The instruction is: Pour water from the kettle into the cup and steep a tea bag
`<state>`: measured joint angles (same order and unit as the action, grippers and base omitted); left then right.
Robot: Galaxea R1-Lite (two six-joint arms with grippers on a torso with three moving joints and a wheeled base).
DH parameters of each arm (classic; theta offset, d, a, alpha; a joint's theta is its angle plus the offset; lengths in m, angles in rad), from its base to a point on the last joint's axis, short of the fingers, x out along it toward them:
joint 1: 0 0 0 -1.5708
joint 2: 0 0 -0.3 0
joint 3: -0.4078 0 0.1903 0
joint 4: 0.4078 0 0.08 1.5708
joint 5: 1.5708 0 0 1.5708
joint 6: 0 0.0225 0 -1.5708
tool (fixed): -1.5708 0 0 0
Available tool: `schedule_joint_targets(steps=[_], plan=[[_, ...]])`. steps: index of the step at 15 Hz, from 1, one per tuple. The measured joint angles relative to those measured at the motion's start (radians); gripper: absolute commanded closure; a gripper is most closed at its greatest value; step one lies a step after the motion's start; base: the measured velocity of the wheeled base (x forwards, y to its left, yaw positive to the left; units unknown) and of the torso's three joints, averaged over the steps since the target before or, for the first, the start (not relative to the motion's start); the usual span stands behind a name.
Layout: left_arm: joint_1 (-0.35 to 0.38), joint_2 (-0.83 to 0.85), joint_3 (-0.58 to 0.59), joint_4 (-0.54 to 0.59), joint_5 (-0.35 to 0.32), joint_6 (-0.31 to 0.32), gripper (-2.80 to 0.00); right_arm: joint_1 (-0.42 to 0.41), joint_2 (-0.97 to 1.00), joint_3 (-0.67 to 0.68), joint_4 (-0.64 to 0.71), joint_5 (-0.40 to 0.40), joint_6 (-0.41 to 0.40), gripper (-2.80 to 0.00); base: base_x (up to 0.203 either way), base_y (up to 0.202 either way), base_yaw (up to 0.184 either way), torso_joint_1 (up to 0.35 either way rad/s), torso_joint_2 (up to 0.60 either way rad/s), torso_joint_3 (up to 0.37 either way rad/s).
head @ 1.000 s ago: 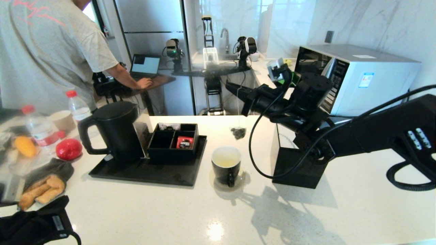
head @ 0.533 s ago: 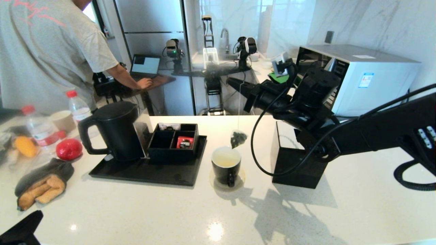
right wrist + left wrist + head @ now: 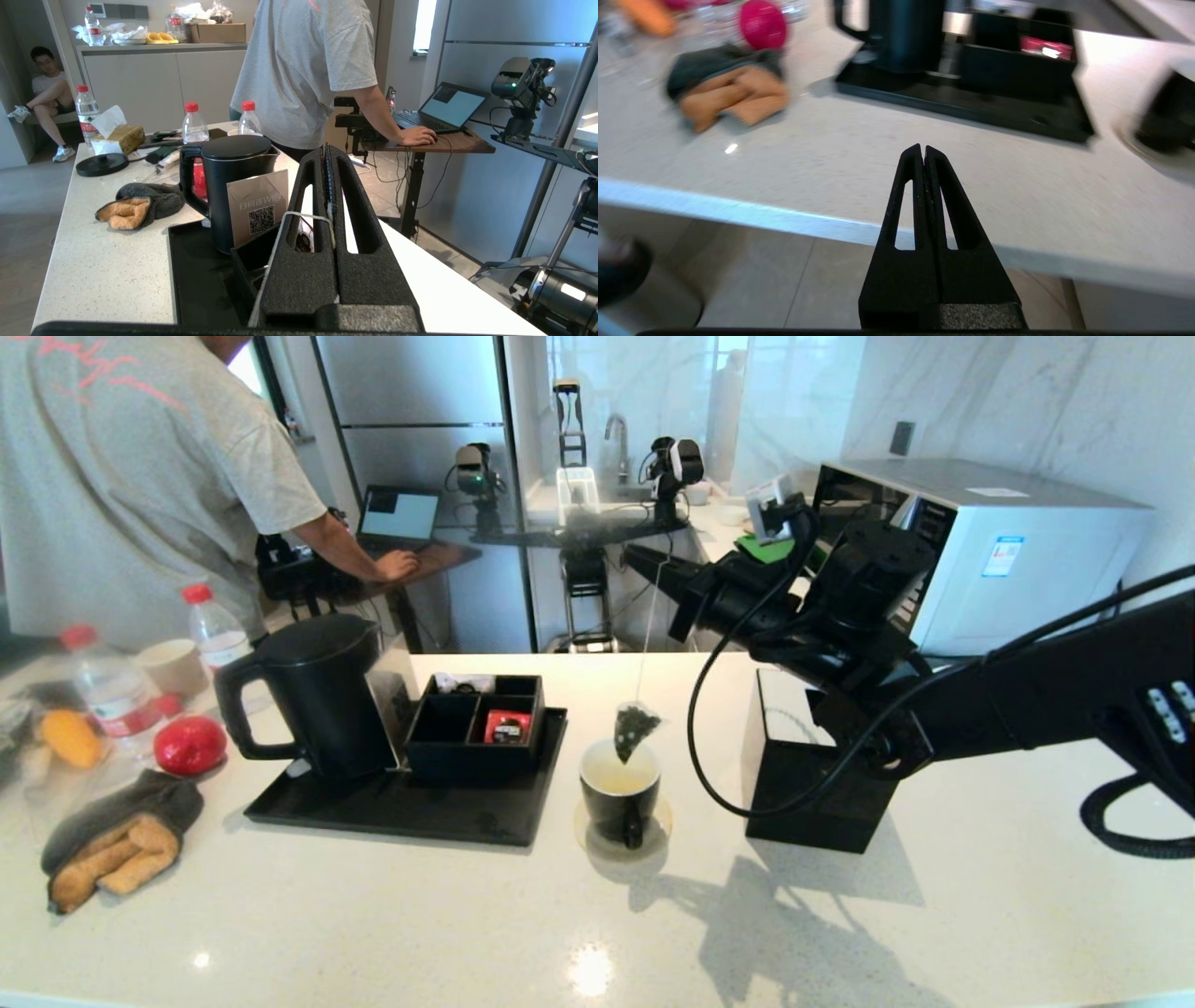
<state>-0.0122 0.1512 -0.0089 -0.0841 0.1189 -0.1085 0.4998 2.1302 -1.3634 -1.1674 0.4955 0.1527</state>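
The black kettle (image 3: pixel 313 695) stands on the left of a black tray (image 3: pixel 392 807). The black cup (image 3: pixel 619 803) sits on the counter right of the tray, with yellowish water (image 3: pixel 611 777) inside. My right gripper (image 3: pixel 639 558) is high above and behind the cup, shut on the tea bag's string (image 3: pixel 308 215). The tea bag (image 3: pixel 635 726) hangs from it over the cup's far rim. I cannot tell whether its lower tip touches the water. My left gripper (image 3: pixel 923 149) is shut on nothing, low at the counter's front edge and out of the head view.
A black compartment box (image 3: pixel 476 728) with a red packet (image 3: pixel 506 726) sits on the tray. A black box (image 3: pixel 812 784) stands right of the cup, with a microwave (image 3: pixel 980 541) behind. Bottles (image 3: pixel 112 691), a red fruit (image 3: pixel 189 745) and a glove (image 3: pixel 117 840) lie left. A person (image 3: pixel 121 476) stands at the far left.
The tea bag has swung left and down, from behind the cup to over its rim. The right gripper rose slightly. The left arm has dropped out of the head view at the bottom left.
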Motion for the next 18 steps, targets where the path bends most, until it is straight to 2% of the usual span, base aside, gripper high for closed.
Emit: schedule_joint_targets(steps=[2,10,18], plan=[[0.009,-0.085,0.007,0.057,-0.097,0.063,0.0,0.0,0.0,0.0,-0.009,0.0,0.0,0.0,0.0,0.0,0.0,0.0,0.0,0.0],[0.012,-0.15,0.009,0.074,-0.103,0.073,0.0,0.004,0.019,0.001,-0.02,0.001,0.001,0.0,0.0,0.0,0.0,0.0,0.0,0.0],[0.011,-0.151,0.009,0.074,-0.103,0.071,0.0,0.062,0.027,0.037,-0.026,0.001,-0.002,0.0,0.0,0.0,0.0,0.0,0.0,0.0]])
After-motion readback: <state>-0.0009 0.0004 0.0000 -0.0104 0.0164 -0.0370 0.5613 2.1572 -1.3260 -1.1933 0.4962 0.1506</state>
